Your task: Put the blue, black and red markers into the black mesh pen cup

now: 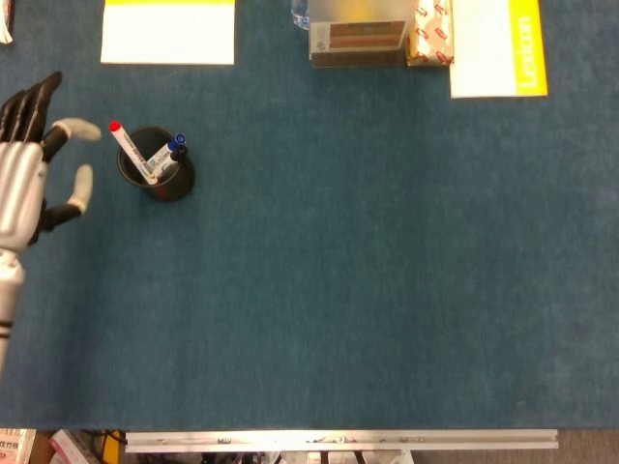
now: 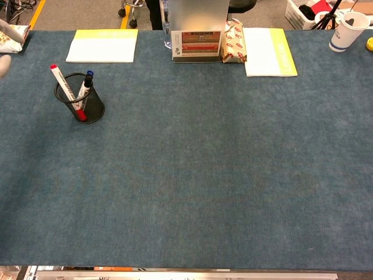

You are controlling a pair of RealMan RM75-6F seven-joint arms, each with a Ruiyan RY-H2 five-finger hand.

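The black mesh pen cup [image 1: 158, 174] [image 2: 81, 100] stands at the left of the blue table. A red-capped marker [image 1: 130, 150] [image 2: 64, 88] leans out of it to the left. A blue-capped marker [image 1: 175, 145] [image 2: 87, 81] stands inside it beside a black one [image 1: 170, 158]. My left hand [image 1: 29, 169] hangs to the left of the cup, apart from it, with its fingers spread and nothing in them. In the chest view only two fingertips show at the left edge. The right hand is out of both views.
A yellow-edged white notepad [image 1: 167, 31] [image 2: 102, 45] lies behind the cup. At the back middle stand a box [image 1: 357, 39] [image 2: 196, 42] and a snack pack [image 1: 429, 33] [image 2: 233, 41], with a white and yellow book [image 1: 496, 46] [image 2: 268, 51] to the right. A paper cup [image 2: 348, 30] is at the far right.
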